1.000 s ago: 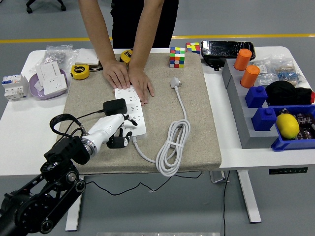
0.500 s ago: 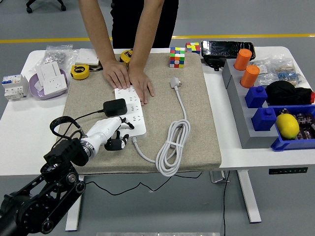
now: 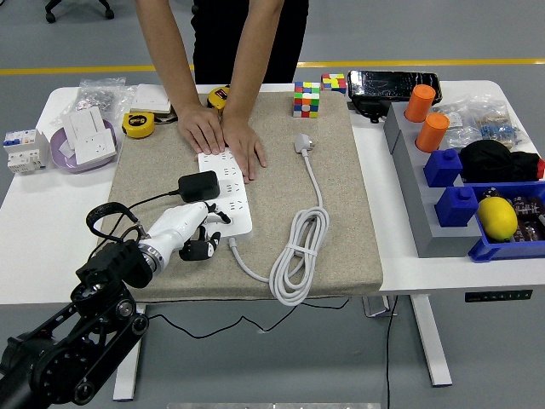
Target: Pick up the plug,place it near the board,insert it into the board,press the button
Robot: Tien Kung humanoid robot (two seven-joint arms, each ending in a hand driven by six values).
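Now: button-press stage

Black plug [image 3: 198, 185] seated in white board [image 3: 226, 192]. Person's hands [image 3: 223, 136] pin board's far end, prob. to stop sliding. Left hand [image 3: 194, 231] at board's near end, fingers curled, holding nothing. Right arm not visible.

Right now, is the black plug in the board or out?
In. The black plug sits on the board, its wire trailing left. The prongs are hidden, so I cannot tell how deep.
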